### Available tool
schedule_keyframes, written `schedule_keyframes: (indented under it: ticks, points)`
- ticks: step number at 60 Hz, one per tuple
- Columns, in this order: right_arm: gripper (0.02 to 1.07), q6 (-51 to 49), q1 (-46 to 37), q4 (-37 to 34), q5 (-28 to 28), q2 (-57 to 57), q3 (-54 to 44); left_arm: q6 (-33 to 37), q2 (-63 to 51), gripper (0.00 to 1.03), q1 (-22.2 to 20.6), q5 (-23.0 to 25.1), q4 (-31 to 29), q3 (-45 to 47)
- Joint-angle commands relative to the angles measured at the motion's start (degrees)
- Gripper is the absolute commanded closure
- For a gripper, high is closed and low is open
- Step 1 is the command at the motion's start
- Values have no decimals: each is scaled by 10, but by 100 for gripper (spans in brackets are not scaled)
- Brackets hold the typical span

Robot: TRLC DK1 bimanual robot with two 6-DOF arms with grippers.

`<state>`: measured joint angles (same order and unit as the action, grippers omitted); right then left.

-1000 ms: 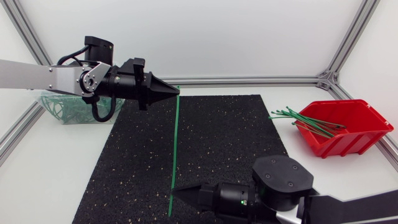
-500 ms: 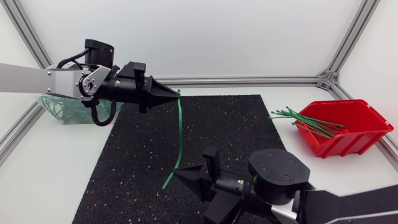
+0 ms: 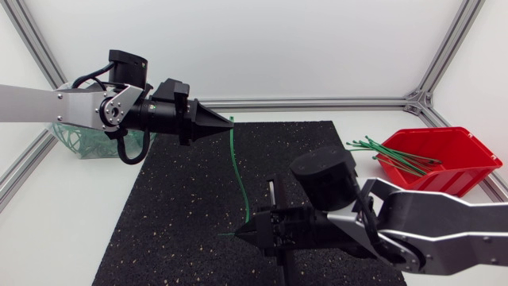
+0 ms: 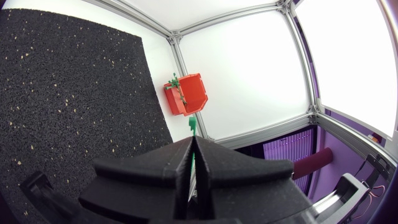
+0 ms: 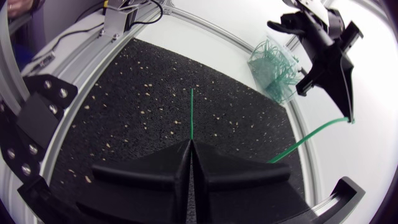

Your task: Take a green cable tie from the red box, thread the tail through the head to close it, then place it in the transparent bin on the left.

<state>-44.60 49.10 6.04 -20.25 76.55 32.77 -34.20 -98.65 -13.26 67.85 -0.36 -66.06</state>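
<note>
Above black mat [image 3: 175, 214]: green cable tie [image 3: 236, 171], bowed, top end clamped in closed left gripper [image 3: 226, 121], lower end pinched in closed right gripper [image 3: 240, 233]. Red box [image 3: 444, 171]: spare ties [image 3: 397, 155].

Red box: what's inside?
Loose green cable ties lie in the red box, several ends poking past its rim. Its front wall hides the floor, so the count is unclear.

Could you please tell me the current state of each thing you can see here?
Green cable tie: unclosed, bowed in the air.
Left gripper: shut on its far end.
Right gripper: shut near its other end.
Red box: open, holding loose ties.
Transparent bin: holding looped ties.
</note>
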Motion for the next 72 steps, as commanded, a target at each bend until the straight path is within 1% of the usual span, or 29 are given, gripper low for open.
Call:
schedule_keyframes:
  ticks: [1,4,6,10,16,20,23,26,30,38,43,45,49,56,72]
  points:
    - [102,80,-26,-68,-42,-7,50,15,21,100,-5,-3,4,18]
    - [102,100,-33,-132,-75,-5,77,20,25,100,-8,-6,4,23]
    - [102,112,-38,-162,-94,-4,91,26,29,100,-9,-7,4,26]
    - [102,132,-49,-198,-120,-4,110,32,41,100,-11,-9,4,34]
    - [102,166,-64,-279,-170,-19,148,39,65,100,-16,-13,5,50]
    - [102,199,-64,-320,-183,-29,171,44,82,100,-24,-21,7,62]
    - [102,202,-66,-364,-204,-33,190,47,101,100,-33,-28,7,74]
    - [102,210,-68,-402,-209,-38,213,49,117,100,-43,-39,7,82]
    - [102,226,-68,-429,-212,-47,228,49,133,100,-51,-43,7,91]
    - [102,312,-69,-479,-234,-61,259,48,175,100,-71,-68,7,112]
    - [102,316,-72,-532,-256,-63,295,42,210,100,-84,-80,4,125]
    - [102,322,-71,-538,-273,-69,301,40,225,100,-91,-89,4,133]
    - [101,355,-66,-539,-305,-78,309,36,271,100,-115,-122,4,155]
    - [101,400,-59,-546,-342,-84,324,20,323,100,-135,-150,4,178]
    - [102,544,-30,-539,-350,-103,353,-9,429,100,-154,-185,7,238]
